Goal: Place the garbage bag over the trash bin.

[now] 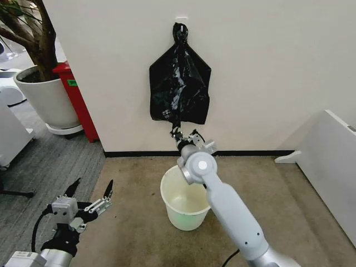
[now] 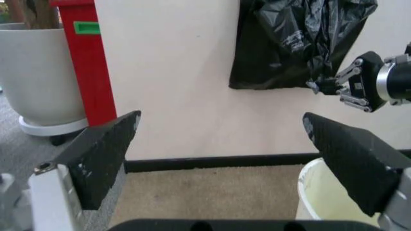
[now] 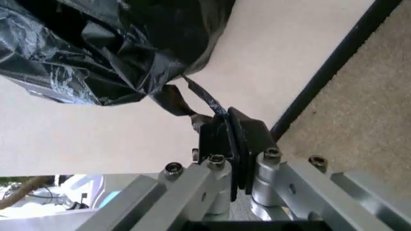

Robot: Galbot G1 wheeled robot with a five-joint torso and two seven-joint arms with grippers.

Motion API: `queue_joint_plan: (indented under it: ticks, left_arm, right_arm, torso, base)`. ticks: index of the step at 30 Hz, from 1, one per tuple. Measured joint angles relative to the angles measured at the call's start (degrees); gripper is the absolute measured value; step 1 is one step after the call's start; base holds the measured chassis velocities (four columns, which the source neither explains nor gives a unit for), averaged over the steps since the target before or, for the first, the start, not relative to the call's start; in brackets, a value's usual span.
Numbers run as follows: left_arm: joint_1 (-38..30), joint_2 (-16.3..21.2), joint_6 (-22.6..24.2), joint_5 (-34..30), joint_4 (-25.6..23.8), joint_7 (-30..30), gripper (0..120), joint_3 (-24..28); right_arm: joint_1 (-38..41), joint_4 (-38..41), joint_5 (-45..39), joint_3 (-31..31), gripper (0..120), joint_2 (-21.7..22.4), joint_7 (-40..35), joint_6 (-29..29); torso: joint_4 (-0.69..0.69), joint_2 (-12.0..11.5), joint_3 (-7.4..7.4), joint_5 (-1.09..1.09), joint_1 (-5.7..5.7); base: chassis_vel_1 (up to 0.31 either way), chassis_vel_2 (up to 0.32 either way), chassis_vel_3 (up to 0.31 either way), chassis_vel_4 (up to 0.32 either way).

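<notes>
The glossy black garbage bag (image 1: 179, 83) hangs from a hook on the white wall, knotted at its top. My right gripper (image 1: 177, 133) reaches up over the bin and is shut on the bag's lower edge (image 3: 192, 91); the left wrist view shows that pinch too, at the bag (image 2: 295, 38) and right gripper (image 2: 319, 85). The cream-white trash bin (image 1: 186, 200) stands upright on the carpet below the bag, its rim (image 2: 308, 183) also visible behind a left finger in the left wrist view. My left gripper (image 1: 92, 192) hovers open, high up to the left of the bin, holding nothing.
A large white plant pot (image 1: 47, 100) with a tree and a red box (image 1: 78, 100) stand by the wall at the left. A white panel (image 1: 334, 167) lies at the right. Brown carpet surrounds the bin.
</notes>
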State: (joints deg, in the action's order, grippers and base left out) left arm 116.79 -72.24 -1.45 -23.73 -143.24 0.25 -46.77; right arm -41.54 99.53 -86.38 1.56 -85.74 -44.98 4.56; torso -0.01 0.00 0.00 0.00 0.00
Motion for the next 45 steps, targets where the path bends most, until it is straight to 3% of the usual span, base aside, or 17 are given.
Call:
queue_joint_plan:
  ticks: [11, 34, 45]
  left_arm:
    - [-0.20, 0.12, -0.05, -0.15, 0.00, -0.04, 100, -0.07]
    - [-0.57, 0.59, 0.25, -0.64, 0.00, -0.13, 100, -0.08]
    - [-0.61, 1.43, 0.32, -0.77, 0.00, -0.50, 100, -0.10]
  right_arm:
    - [6.58, 0.57, -0.33, -0.15, 0, -0.29, -0.92, 0.33]
    - [-4.92, 6.56, 0.84, 0.05, 0, 2.76, -2.93, 0.18]
    - [1.00, 6.73, 1.35, -1.26, 0, 2.93, 1.64, -1.58]
  torso:
    - [0.01, 0.00, 0.00, -0.02, 0.00]
    - [0.00, 0.00, 0.00, 0.00, 0.00]
    - [0.02, 0.00, 0.00, -0.02, 0.00]
  base:
    - [0.000, 0.000, 0.000, 0.000]
    - [0.000, 0.000, 0.000, 0.000]
    - [0.000, 0.000, 0.000, 0.000]
